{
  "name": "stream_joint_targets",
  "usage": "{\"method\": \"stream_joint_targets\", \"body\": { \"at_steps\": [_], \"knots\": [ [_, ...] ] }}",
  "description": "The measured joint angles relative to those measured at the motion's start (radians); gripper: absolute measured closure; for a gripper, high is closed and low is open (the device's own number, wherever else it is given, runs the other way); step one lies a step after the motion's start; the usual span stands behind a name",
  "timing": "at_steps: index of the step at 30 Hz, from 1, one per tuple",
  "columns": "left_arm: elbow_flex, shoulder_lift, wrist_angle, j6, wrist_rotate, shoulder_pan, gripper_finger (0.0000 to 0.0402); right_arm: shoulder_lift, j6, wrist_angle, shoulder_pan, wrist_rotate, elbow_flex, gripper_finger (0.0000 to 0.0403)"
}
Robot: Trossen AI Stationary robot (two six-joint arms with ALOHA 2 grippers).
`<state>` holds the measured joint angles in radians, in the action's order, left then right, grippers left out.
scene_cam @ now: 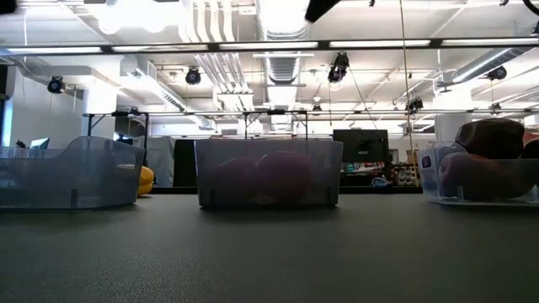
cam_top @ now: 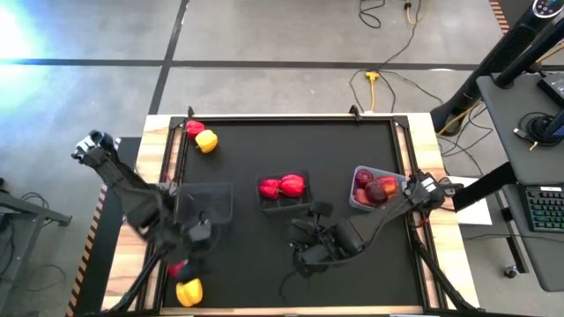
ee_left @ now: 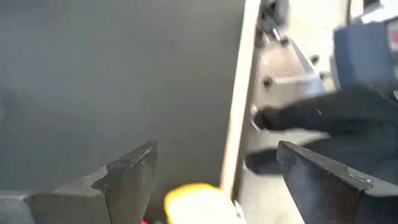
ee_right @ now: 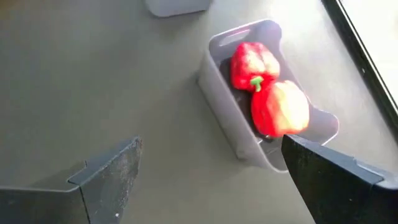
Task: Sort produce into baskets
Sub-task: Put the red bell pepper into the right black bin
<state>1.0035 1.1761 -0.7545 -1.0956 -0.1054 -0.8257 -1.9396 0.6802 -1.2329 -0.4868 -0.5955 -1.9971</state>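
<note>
Left gripper near counter's near-left corner, over yellow pepper; jaws parted, nothing grasped, poised for pick. Right gripper waits near front edge, jaws released, by middle basket of red peppers.

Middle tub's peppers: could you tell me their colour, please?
Red peppers, clearest in the right wrist view.
</note>
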Motion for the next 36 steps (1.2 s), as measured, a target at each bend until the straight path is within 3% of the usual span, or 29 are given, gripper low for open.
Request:
{"method": "stream_joint_targets", "body": {
  "at_steps": [6, 9, 13, 19, 25, 30, 36],
  "knots": [
    [0.000, 0.078, -0.085, -0.211, -0.011, -0.211, 0.0090, 0.000, -0.030, 0.074, 0.081, 0.050, 0.007, 0.0026],
    [-0.001, 0.112, -0.146, -0.271, -0.039, -0.249, 0.0091, 0.000, -0.056, 0.115, 0.094, 0.055, 0.008, 0.0026],
    [-0.001, 0.137, -0.212, -0.257, 0.007, -0.249, 0.0090, 0.000, -0.060, 0.138, 0.095, 0.054, 0.008, 0.0026],
    [-0.001, 0.133, -0.366, 0.045, 0.142, -0.236, 0.0063, 0.000, -0.026, 0.146, 0.099, 0.143, 0.009, 0.0026],
    [-0.001, 0.151, -0.414, 0.428, 0.174, -0.234, 0.0007, 0.000, 0.130, 0.142, 0.070, 0.150, 0.014, 0.0026],
    [-0.001, 0.217, -0.415, 0.698, 0.210, -0.232, 0.0010, 0.000, 0.277, 0.138, 0.012, 0.133, 0.032, 0.0026],
    [-0.003, 0.301, -0.407, 0.854, 0.238, -0.213, 0.0007, 0.000, 0.400, 0.136, -0.041, 0.099, 0.072, 0.0026]
  ]
}}
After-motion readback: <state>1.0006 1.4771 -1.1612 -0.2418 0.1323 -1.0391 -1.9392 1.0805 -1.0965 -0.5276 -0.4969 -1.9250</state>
